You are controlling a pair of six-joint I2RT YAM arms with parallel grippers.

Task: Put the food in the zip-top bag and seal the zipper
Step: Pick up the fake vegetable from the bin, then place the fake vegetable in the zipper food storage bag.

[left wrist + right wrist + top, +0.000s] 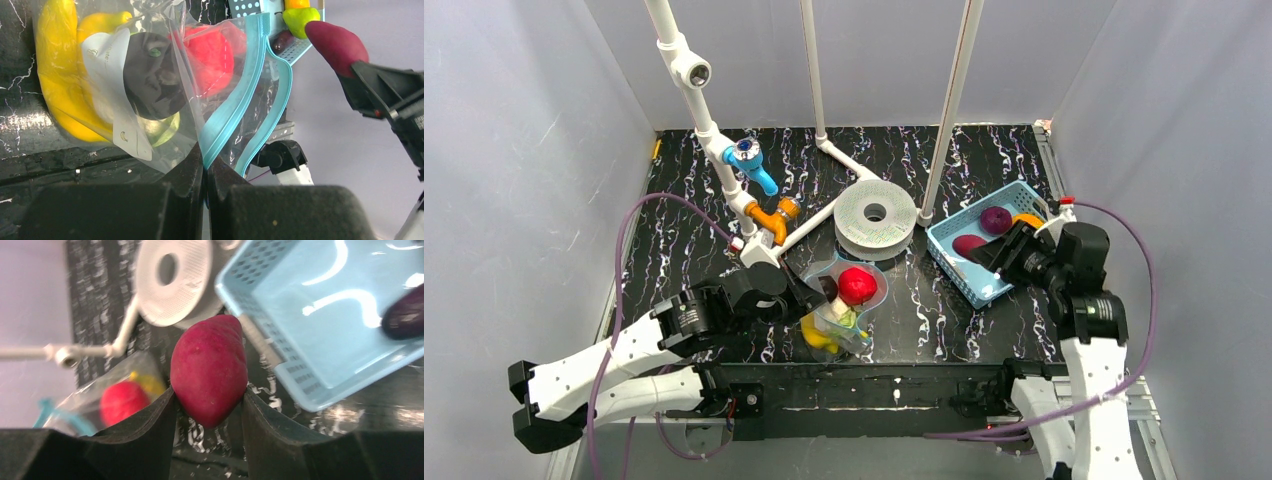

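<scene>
left gripper (205, 170) is pinching the zipper (242, 92) of the zip-top bag (187, 107) | left of the zipper, yellow banana (55, 95) and red apple (210, 57) are lying inside the bag | above and right of the zipper, right gripper (352, 75) is holding a dark red fruit (334, 42)

Zip-top bag (832, 272) with food (857, 285) inside at front centre, spool (876, 218) behind it, basket (969, 262) to its right
</scene>
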